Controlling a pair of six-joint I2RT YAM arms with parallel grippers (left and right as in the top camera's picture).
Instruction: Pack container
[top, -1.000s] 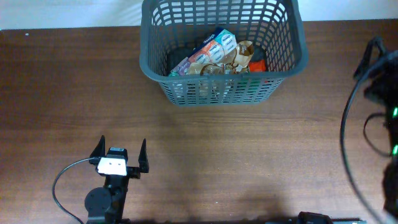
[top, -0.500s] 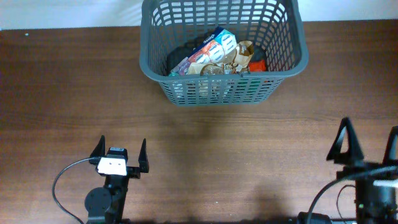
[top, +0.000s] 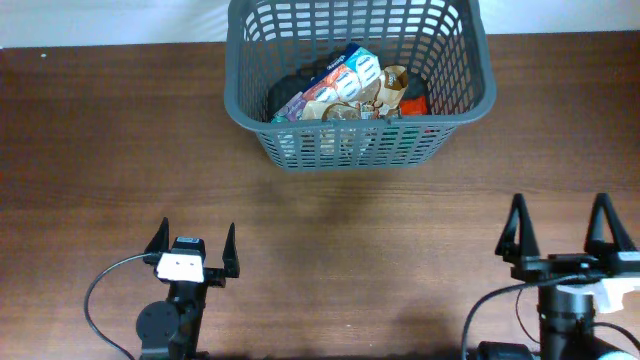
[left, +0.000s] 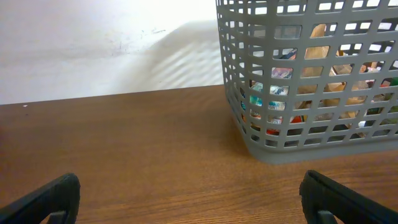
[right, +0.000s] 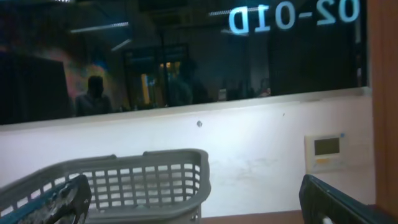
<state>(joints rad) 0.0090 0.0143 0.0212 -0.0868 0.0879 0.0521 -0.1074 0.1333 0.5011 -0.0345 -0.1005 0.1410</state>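
Observation:
The container (top: 470, 105), a dark grey lattice basket, stands at the table's far middle with packaged groceries (top: 345, 85) lying inside. My left gripper (top: 194, 240) rests open near the front left, nothing between its fingers. The right gripper (top: 558, 230) stands open at the front right, also empty. The left wrist view looks at the container (left: 261, 149) from the front left, with groceries showing through its slots. In the right wrist view the container (right: 186, 158) sits low at the left, and the fingertips (right: 339, 205) frame the bottom corners.
A white wall (left: 112, 50) backs the table's far edge. A dark window (right: 186, 50) with reflections and a small wall panel (right: 324, 151) show in the right wrist view. Brown wood tabletop (top: 360, 260) lies between the two grippers.
The right arm has swung in from the right edge and come down to the front right, now pointing toward the back wall. The left arm has not moved.

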